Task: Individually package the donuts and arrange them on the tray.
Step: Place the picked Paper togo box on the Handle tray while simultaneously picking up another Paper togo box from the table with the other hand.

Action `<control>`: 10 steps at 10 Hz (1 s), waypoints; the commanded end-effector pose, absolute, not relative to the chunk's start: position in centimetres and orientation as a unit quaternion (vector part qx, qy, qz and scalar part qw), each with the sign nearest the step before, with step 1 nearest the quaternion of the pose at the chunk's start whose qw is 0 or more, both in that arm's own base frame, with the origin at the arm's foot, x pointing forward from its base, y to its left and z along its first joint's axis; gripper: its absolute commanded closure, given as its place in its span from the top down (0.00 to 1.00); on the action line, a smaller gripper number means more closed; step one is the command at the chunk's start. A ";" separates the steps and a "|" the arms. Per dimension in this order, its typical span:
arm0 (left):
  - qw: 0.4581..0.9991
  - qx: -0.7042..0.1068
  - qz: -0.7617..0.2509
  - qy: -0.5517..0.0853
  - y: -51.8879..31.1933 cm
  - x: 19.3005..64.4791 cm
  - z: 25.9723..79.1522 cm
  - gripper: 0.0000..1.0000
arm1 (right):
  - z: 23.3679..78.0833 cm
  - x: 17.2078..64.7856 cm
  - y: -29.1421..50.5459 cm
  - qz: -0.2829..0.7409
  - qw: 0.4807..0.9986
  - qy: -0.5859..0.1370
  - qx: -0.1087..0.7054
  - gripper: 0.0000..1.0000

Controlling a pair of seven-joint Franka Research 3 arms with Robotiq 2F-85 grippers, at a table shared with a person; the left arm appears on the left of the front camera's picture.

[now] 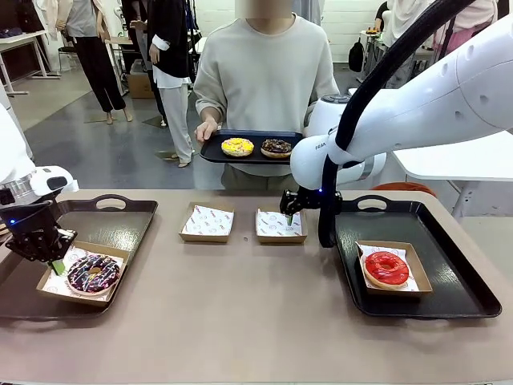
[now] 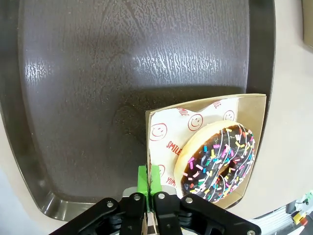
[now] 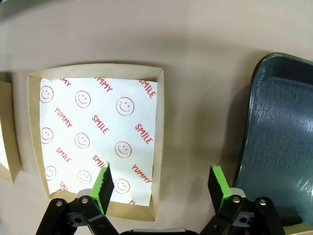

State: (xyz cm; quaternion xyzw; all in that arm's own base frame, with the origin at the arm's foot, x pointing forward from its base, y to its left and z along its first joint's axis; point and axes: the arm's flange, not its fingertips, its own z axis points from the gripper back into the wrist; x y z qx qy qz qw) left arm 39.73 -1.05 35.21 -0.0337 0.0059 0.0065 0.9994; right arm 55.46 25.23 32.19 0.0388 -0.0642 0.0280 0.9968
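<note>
Hazard entry: your left gripper (image 2: 148, 182), pinched shut on the wall of the kraft box (image 2: 254, 105) carrying the striped sprinkled donut (image 2: 219, 164) on the left tray (image 2: 98, 73), could tip it out if jerked; your right gripper (image 3: 161, 181), spread wide and empty astride the empty box (image 3: 98, 69), may snag its wall.

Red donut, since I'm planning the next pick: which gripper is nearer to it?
Right. The right gripper hangs open over an empty box beside the tray with the red donut; the left gripper is across the table, shut on the sprinkled-donut box.
</note>
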 end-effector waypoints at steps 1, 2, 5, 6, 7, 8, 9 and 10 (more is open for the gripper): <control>0.999 -0.030 0.017 -0.004 -1.5 37.3 33.9 0.01 | 31.8 55.6 25.8 0.018 0.996 -0.079 0.028 1.00; 0.999 -0.030 0.017 -0.003 -1.6 37.3 33.9 0.01 | 31.9 55.6 25.8 0.019 0.996 -0.079 0.028 1.00; 0.999 -0.029 0.015 -0.002 -1.7 37.3 33.9 0.55 | 31.9 55.6 25.9 0.027 0.996 -0.077 0.033 0.41; 0.999 -0.030 0.014 0.000 -1.7 37.3 33.9 0.56 | 31.9 55.6 25.9 0.027 0.996 -0.076 0.035 0.40; 0.999 -0.030 0.014 0.001 -1.7 37.3 33.9 0.56 | 31.9 55.6 25.9 0.027 0.996 -0.076 0.035 0.00; 0.999 -0.030 0.014 0.001 -1.7 37.2 33.9 1.00 | 31.9 55.6 25.9 0.026 0.996 -0.076 0.035 0.36; 0.999 -0.029 0.014 0.001 -1.6 37.2 33.9 0.68 | 31.9 55.6 25.9 0.026 0.996 -0.076 0.035 0.00; 1.000 -0.028 0.014 0.002 -1.6 37.2 34.0 1.00 | 32.0 55.6 26.0 0.026 0.996 -0.076 0.035 0.00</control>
